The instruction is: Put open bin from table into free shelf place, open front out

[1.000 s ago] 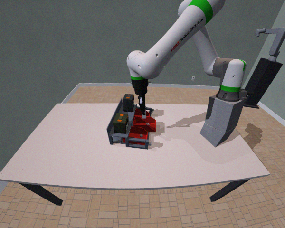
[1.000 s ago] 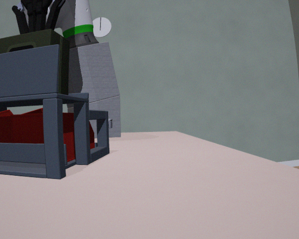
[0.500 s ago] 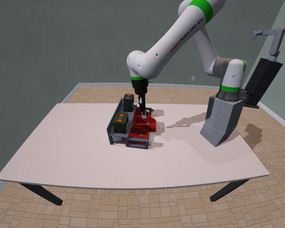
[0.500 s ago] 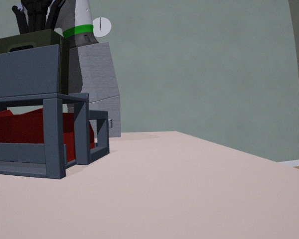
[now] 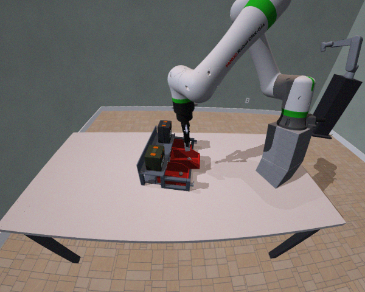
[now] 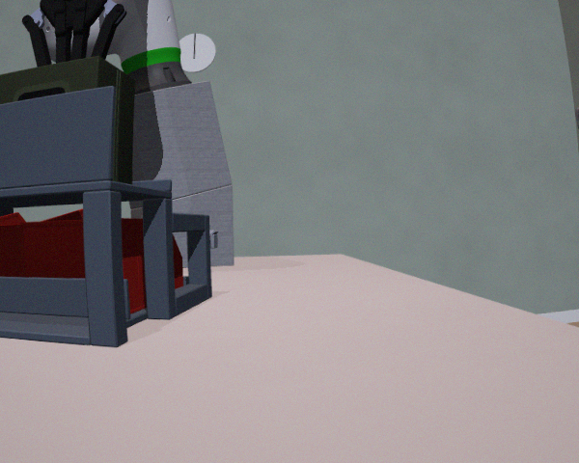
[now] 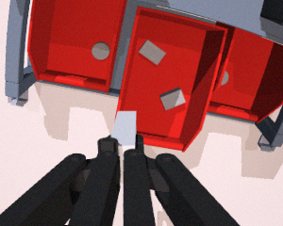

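Note:
The middle red open bin (image 5: 193, 162) (image 7: 191, 56) holds two grey parts. It lies between the other red bins on the blue-grey shelf (image 5: 176, 178) (image 6: 102, 258) (image 7: 14, 52), open front out. Its front sticks out past theirs and, in the top view, stands higher; whether it is level I cannot tell. The far bin (image 5: 177, 143) (image 7: 77, 28) and near bin (image 5: 171, 173) (image 7: 255, 71) sit behind the front lip, each with a round part showing. My gripper (image 5: 187, 147) (image 7: 126, 125) is shut with its pads together, at the middle bin's far front corner. The pads hide part of that side wall.
Two dark boxes (image 5: 165, 132) (image 5: 154, 158) stand on the board over the bins' rear ends; one dark green box (image 6: 122, 120) shows in the exterior view. A tall back panel (image 5: 146, 149) (image 6: 45, 139) rises behind them. Shelf posts flank the row.

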Controlling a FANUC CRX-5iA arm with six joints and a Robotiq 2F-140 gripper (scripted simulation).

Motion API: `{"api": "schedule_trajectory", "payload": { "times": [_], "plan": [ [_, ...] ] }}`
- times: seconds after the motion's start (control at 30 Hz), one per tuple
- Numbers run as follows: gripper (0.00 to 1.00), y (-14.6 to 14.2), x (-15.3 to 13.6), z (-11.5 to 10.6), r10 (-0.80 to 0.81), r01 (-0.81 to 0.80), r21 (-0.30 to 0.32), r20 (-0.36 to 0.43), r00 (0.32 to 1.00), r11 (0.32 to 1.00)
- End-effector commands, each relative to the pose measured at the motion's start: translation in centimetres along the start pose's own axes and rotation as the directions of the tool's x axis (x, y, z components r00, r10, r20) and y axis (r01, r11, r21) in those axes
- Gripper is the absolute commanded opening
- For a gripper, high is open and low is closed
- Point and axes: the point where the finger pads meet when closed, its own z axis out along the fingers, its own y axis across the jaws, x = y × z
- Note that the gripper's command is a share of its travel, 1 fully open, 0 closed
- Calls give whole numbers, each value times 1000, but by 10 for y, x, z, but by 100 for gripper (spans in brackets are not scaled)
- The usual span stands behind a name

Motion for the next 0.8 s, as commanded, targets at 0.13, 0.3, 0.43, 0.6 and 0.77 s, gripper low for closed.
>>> {"api": "schedule_trajectory", "payload": {
  "times": [0.13, 0.3, 0.43, 0.6, 0.77],
  "plan": [
    [0, 7, -20, 6, -270, 269, -18, -32, 962, 963],
    [0, 12, -40, 12, -507, 506, -46, -43, 861, 862],
    [0, 14, -54, 16, -644, 642, -64, -45, 763, 764],
    [0, 16, -73, 21, -790, 785, -86, -43, 612, 613],
    [0, 16, -91, 26, -894, 888, -105, -36, 447, 449]
  ]
}}
